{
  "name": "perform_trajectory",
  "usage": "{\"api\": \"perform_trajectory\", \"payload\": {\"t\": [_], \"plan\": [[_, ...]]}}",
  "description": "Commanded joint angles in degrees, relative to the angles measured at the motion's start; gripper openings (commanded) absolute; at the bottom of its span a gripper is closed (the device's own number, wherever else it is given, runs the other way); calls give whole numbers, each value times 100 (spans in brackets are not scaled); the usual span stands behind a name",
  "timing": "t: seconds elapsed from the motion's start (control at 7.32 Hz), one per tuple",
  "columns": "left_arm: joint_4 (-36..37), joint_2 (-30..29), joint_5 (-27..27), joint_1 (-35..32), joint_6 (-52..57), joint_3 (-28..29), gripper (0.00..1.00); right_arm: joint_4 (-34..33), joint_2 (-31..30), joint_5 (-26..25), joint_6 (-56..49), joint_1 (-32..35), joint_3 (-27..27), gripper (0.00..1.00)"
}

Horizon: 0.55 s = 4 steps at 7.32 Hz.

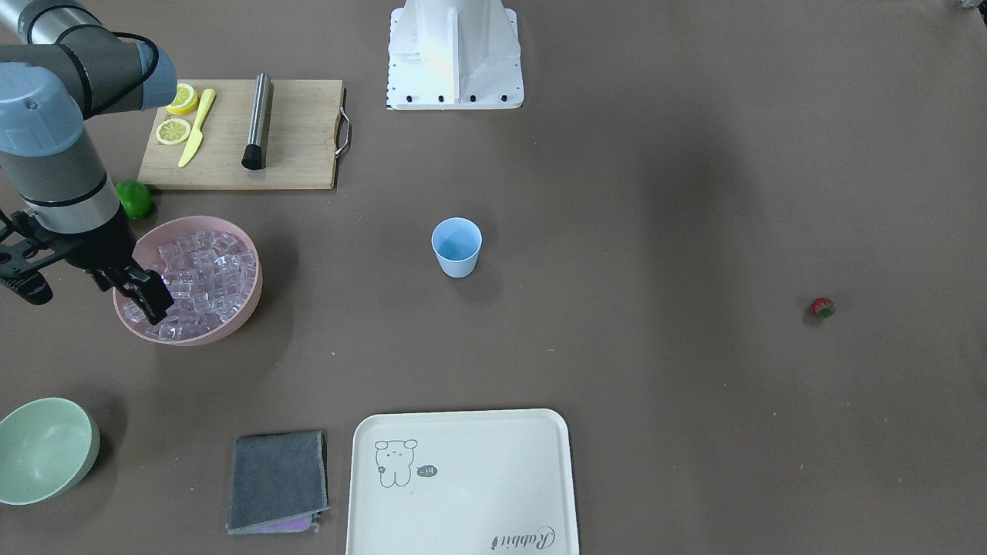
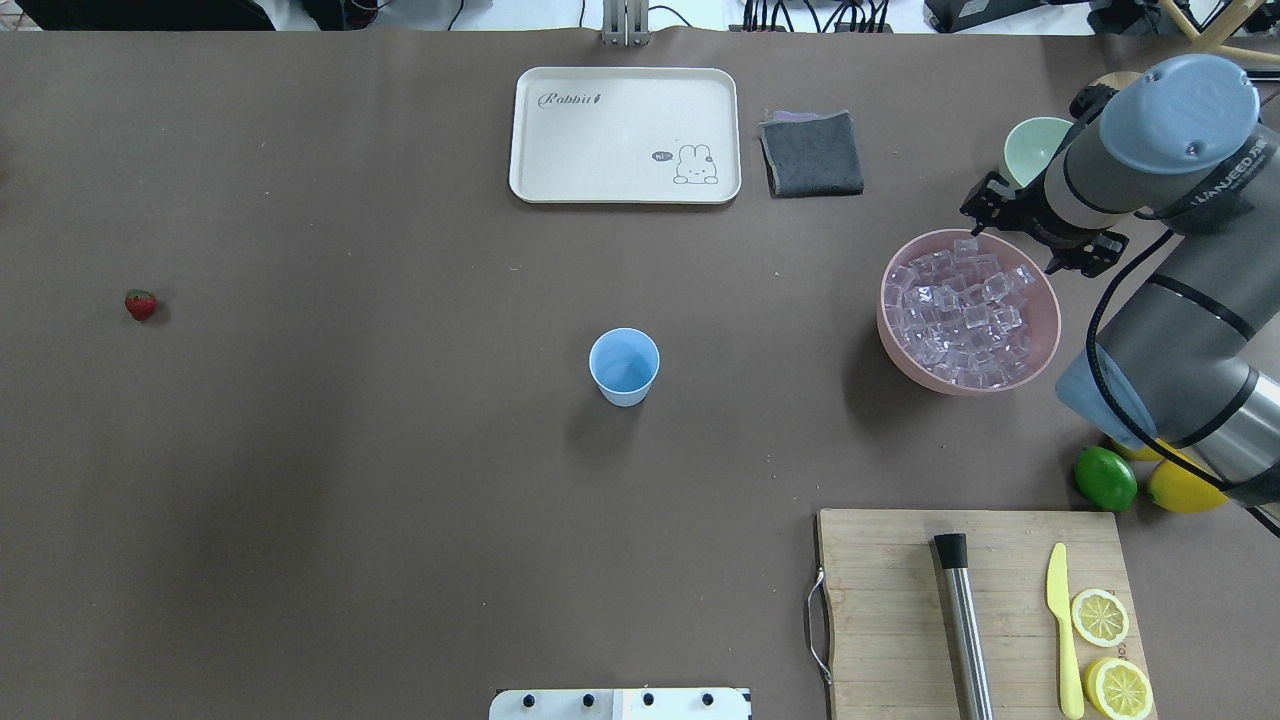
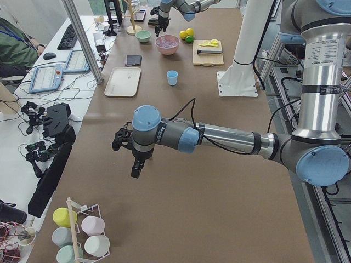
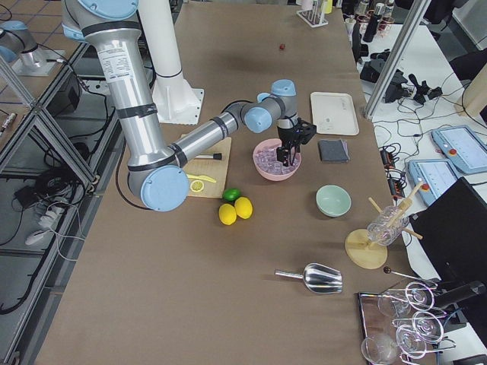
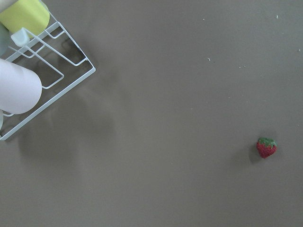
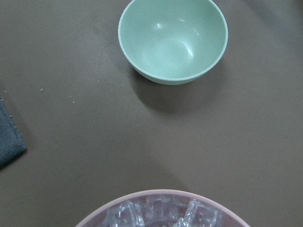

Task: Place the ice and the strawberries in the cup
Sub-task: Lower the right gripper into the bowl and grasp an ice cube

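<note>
Small light-blue plastic cup (image 2: 624, 366): stands upright, mouth up, at the middle of the brown surface (image 2: 350, 480), apart from everything else.

Tiny red strawberry with a green cap (image 2: 140, 304): lies alone at 9 o'clock of the cup in the overhead view, well apart from it. Shows again at 4 o'clock in the left wrist view, which also brings in a white wire rack (image 5: 57, 66) holding pastel cups at 10 o'clock.

Heap of small clear, faintly pink ice cubes (image 2: 960, 320): fills a round pink bowl (image 2: 893, 348) at 3 o'clock of the cup.

Right gripper (image 1: 150, 304): hangs at the bowl's rim, near 1 o'clock of the bowl seen from overhead. Mostly hidden there under the wrist. Plainer in the front-facing view, with dark fingers reaching down inside the rim to the cubes. Cannot tell whether spread or closed, or whether any cube is held.

Right wrist view: takes in only the pink rim with a few cubes at 6 o'clock, the edge of a dark grey cloth at 9 o'clock and a pale green bowl (image 6: 173, 40) at 12 o'clock.

Left gripper (image 3: 136, 167): appears only in the left-end view, pointing down above the surface. Cannot tell there whether spread or closed.
</note>
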Motion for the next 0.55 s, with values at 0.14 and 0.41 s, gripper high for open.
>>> {"api": "perform_trajectory", "payload": {"t": [0.14,0.41], "plan": [[9,-57,19,0,-1,3,98,0,17,-42,41,-252,-67,90],[9,-57,28,0,-1,-6,98,-9,8,-51,41,-341,-190,91]]}}
